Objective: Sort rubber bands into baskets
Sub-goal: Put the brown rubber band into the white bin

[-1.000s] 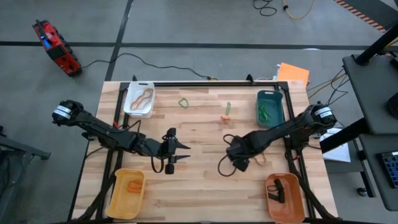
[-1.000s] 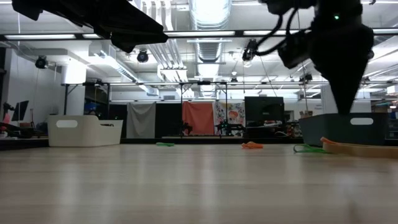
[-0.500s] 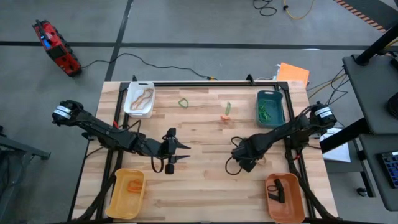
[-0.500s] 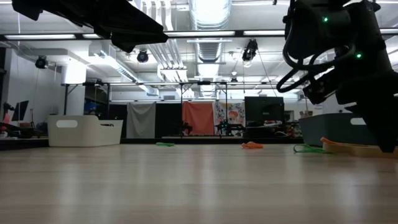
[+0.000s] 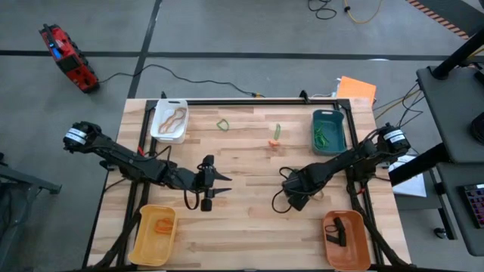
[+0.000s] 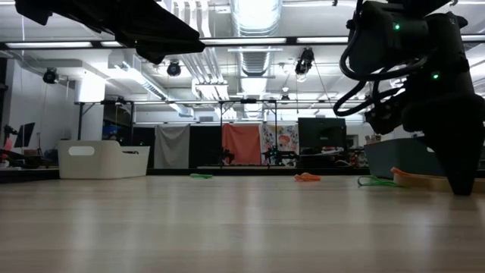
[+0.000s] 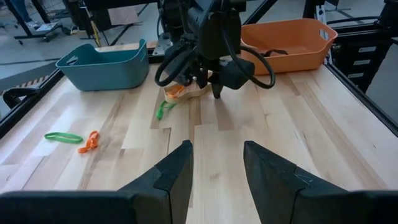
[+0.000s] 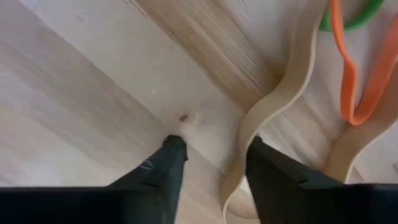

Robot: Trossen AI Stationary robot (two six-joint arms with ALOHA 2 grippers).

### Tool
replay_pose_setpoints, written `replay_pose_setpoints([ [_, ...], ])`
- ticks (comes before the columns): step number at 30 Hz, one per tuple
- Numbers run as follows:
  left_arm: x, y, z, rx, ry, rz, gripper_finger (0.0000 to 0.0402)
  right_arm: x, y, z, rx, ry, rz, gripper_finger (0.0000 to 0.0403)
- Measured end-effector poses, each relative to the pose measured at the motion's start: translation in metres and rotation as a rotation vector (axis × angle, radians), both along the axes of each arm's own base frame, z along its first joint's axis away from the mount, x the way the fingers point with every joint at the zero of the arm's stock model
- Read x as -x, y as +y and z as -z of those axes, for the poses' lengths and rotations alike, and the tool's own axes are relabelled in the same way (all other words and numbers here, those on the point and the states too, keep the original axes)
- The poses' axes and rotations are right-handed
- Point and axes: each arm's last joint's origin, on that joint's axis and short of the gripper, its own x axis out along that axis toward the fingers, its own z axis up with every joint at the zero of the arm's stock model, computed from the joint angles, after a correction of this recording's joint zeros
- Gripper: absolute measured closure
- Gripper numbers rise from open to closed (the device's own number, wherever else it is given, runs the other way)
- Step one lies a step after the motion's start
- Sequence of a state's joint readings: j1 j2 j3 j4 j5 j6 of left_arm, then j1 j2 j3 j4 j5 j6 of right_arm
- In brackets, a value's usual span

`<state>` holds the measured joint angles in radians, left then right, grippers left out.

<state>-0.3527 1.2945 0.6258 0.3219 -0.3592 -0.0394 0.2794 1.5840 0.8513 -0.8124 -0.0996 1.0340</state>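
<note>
My right gripper [image 5: 299, 199] is open, fingers pointing down at the table by a small pile of tan, orange and green rubber bands [image 5: 314, 194]. In the right wrist view a strand of the tan band [image 8: 273, 99] runs into the gap between my fingers, with the orange band [image 8: 354, 81] beside it. My left gripper [image 5: 219, 186] is open and empty at mid-table. Loose green bands [image 5: 223, 125] [image 5: 277, 130] and an orange band [image 5: 274, 143] lie flat farther back. The white [image 5: 169, 121], teal [image 5: 328, 132], yellow [image 5: 154, 234] and orange [image 5: 346, 240] baskets stand at the corners. My right gripper comes from above, fingers down at the wood, one on each side of the tan band's strand [image 8: 245, 134], which lies flat on the table close along one finger [image 8: 267, 168]. I cannot tell whether that finger touches it.
The white basket holds tan bands, the teal basket green ones, the yellow basket an orange one, the orange basket black ones. Black cable loops [image 5: 281, 198] hang off my right wrist near the pile. A dark frame [image 5: 354, 189] edges the table's right side.
My right gripper has gone a little toward the table's right edge and come down from above the table until its fingertips stand at the wood by the band pile, tipping as it went. The bands have not moved.
</note>
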Motion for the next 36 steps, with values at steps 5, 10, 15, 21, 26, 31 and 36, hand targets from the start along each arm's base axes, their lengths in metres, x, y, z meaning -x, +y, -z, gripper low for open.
replay_pose_setpoints([
  [5,0.000,0.000,0.000,0.001,-0.003,0.000,0.0274,0.001,-0.001,0.000,0.008,0.004,-0.016,0.0333],
  [10,0.000,0.000,0.000,0.002,-0.005,0.000,0.0274,0.002,-0.001,-0.001,0.010,-0.004,-0.057,0.0388],
  [15,0.000,0.000,-0.001,0.003,-0.008,0.000,0.0274,0.001,-0.002,-0.013,0.019,-0.098,-0.062,0.0393],
  [21,0.000,0.000,-0.001,0.003,-0.008,0.000,0.0274,-0.004,-0.003,-0.041,0.050,-0.345,-0.093,0.0394],
  [26,0.000,0.000,-0.001,0.000,-0.008,0.001,0.0274,-0.015,-0.003,-0.071,0.118,-0.650,-0.149,0.0394],
  [31,0.000,0.000,-0.001,-0.005,-0.007,0.002,0.0274,-0.027,-0.003,-0.098,0.219,-0.940,-0.229,0.0394],
  [36,0.000,0.000,-0.001,-0.058,-0.005,0.020,0.0274,-0.037,-0.004,-0.115,0.404,-1.121,-0.254,0.0394],
])
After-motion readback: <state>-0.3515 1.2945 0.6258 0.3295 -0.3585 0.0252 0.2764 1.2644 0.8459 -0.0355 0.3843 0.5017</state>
